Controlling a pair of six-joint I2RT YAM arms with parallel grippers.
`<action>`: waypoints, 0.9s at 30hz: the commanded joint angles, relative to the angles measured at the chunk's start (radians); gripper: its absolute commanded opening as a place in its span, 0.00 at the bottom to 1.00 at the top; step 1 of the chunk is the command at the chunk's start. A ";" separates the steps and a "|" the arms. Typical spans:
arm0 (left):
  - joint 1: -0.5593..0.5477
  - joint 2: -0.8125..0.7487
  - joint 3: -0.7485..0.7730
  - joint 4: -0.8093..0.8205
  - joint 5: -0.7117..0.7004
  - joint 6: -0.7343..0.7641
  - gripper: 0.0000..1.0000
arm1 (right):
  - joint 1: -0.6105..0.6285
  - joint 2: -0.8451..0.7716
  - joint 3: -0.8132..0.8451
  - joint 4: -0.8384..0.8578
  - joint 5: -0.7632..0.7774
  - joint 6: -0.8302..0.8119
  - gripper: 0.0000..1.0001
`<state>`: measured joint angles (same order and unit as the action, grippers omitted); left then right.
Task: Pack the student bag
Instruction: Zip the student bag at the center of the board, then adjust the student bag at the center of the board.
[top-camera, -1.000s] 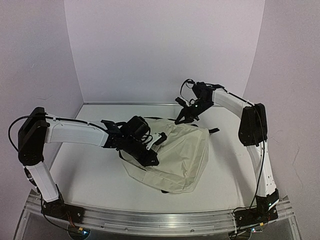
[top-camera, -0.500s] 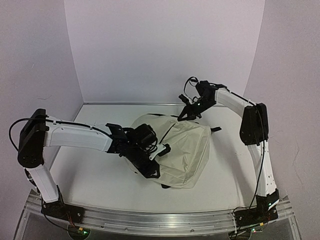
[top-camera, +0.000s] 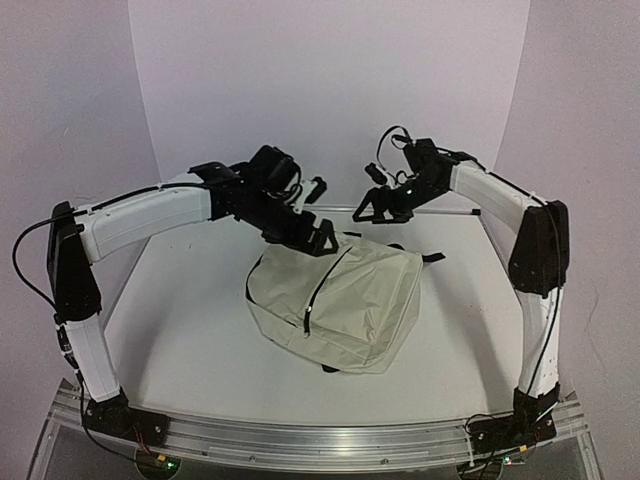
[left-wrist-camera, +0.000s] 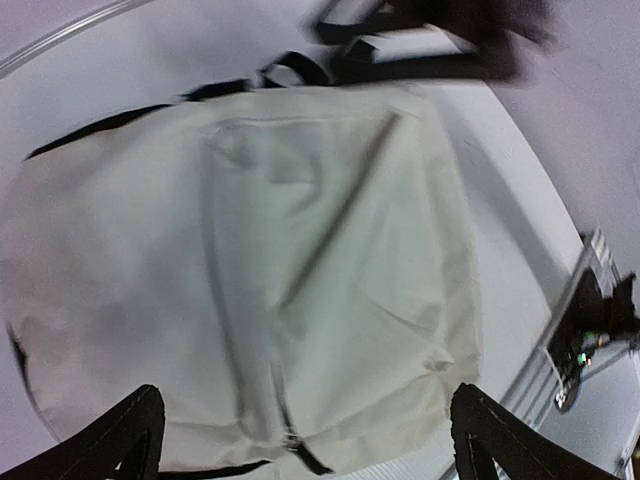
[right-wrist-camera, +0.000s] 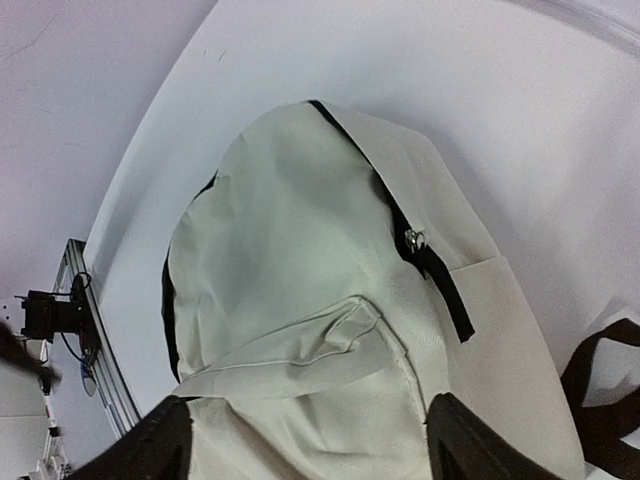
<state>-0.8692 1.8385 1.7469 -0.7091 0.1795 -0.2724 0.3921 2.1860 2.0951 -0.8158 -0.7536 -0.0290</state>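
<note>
The student bag (top-camera: 350, 305), cream fabric with a black zipper line (top-camera: 323, 287), lies flat on the table with its zip shut. My left gripper (top-camera: 318, 214) hangs open above the bag's far left corner, touching nothing. My right gripper (top-camera: 371, 196) is open above the far edge, also clear of the fabric. In the left wrist view the bag (left-wrist-camera: 300, 230) fills the frame below the open gripper (left-wrist-camera: 305, 440). The right wrist view shows the bag (right-wrist-camera: 290, 260), its zipper pull (right-wrist-camera: 412, 240) and the open gripper (right-wrist-camera: 310, 445) well above it.
A black strap (top-camera: 428, 260) sticks out at the bag's right side, also seen as a strap (right-wrist-camera: 600, 390) in the right wrist view. An aluminium rail (top-camera: 320, 440) runs along the near table edge. White walls close in the back and both sides.
Both grippers opened and let go of the bag, then rose and pulled back toward the far wall. The bag stayed on the table.
</note>
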 joint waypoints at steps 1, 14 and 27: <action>0.180 -0.006 0.030 -0.049 0.043 -0.051 1.00 | -0.019 -0.241 -0.184 0.004 0.112 -0.041 0.87; 0.405 0.311 0.249 -0.227 0.031 0.011 0.99 | -0.017 -0.511 -0.720 -0.036 0.103 -0.039 0.92; 0.382 0.278 -0.021 -0.124 0.220 -0.024 0.20 | -0.019 -0.305 -0.632 -0.012 0.093 -0.012 0.49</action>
<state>-0.4672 2.2437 1.8395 -0.8629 0.3436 -0.2751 0.3718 1.7845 1.3437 -0.8565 -0.7188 -0.0460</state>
